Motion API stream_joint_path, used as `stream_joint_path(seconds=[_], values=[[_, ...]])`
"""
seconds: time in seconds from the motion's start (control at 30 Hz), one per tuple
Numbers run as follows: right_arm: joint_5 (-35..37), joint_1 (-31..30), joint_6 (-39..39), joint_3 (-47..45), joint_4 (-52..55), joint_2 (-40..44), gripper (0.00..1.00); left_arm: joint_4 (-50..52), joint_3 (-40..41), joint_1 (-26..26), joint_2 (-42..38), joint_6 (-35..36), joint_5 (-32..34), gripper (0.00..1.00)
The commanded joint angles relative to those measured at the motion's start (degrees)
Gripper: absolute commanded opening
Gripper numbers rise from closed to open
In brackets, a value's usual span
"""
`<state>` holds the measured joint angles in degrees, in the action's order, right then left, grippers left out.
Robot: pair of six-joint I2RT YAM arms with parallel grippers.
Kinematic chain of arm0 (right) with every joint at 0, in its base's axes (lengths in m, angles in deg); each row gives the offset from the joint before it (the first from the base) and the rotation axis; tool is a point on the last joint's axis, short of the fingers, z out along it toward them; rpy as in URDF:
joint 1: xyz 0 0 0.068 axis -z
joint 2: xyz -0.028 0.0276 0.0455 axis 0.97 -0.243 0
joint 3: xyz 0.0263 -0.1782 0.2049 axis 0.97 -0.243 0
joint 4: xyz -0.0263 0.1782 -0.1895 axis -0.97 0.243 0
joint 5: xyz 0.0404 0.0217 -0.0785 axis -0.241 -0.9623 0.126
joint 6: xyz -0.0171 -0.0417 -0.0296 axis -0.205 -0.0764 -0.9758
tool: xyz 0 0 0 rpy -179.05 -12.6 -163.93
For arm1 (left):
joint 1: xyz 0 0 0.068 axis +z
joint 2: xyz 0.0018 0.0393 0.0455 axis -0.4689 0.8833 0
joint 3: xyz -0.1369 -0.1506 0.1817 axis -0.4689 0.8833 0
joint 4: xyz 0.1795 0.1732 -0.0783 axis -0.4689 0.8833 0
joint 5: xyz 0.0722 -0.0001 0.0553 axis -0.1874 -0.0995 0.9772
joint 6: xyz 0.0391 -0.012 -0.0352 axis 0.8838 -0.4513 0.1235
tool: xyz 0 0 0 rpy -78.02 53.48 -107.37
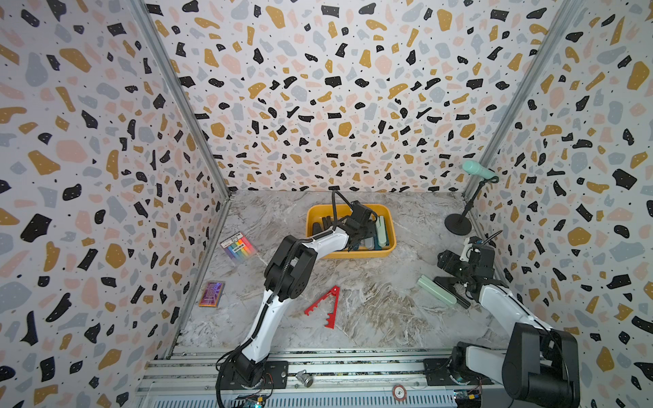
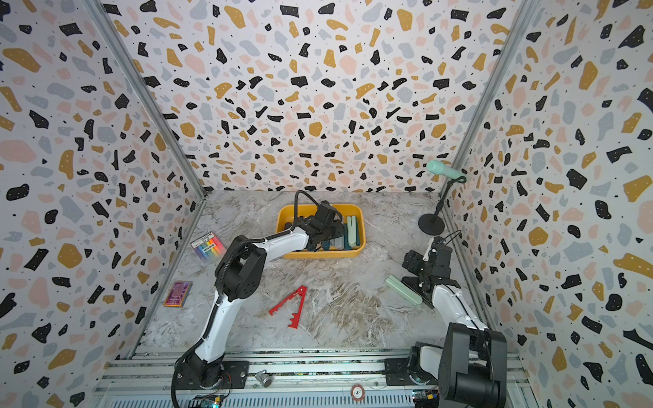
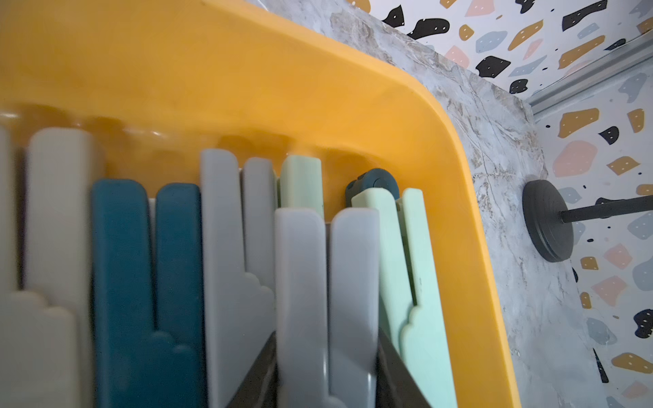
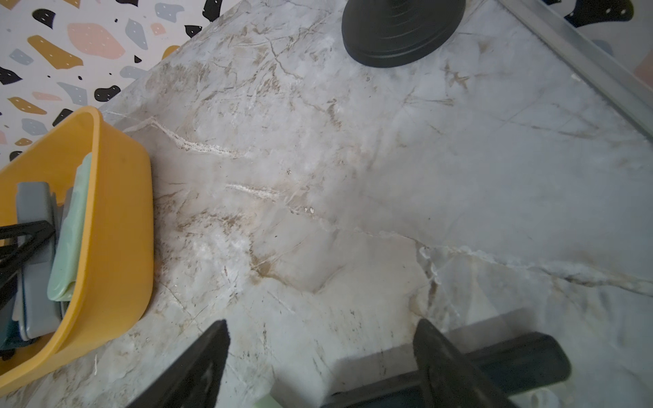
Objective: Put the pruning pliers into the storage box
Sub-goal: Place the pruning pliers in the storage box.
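Left wrist view: grey pliers [image 3: 325, 282] are being flanked closely by the left gripper [image 3: 325, 333] inside the yellow box [image 3: 388, 106]; whether they are being gripped cannot be told. The right gripper [image 4: 321, 323] is being held wide open, empty, above black pliers [image 4: 523, 360] on the table [image 4: 353, 176]

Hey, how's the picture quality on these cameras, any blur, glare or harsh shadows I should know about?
In both top views, even light, soft shadows, the red pliers sharp. In the left wrist view, the beige pliers are blurred and small highlights glint on the storage box. In the right wrist view, the right gripper has soft, out-of-focus fingers.
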<state>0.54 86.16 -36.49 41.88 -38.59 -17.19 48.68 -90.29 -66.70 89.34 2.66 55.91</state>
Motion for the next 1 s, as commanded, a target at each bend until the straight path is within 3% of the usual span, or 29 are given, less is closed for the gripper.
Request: stream_joint_path(seconds=[0.0,0.57,0.97], values=[[0.2,0.5,-0.4,-0.6,1.4,1.6,0.84,-1.6,-1.5,-0.3,1.5,-0.2,-0.8,0.4],[0.0,3.4,0.1,-1.8,2.3,2.9,0.84,-3.9,-1.3,-0.4,-0.4,-1.5,-1.6,0.43],[1.3,7.1,3.8,-2.5,5.6,5.6,0.87,-6.2,0.5,-0.9,-3.2,-1.4,-0.3,0.53]])
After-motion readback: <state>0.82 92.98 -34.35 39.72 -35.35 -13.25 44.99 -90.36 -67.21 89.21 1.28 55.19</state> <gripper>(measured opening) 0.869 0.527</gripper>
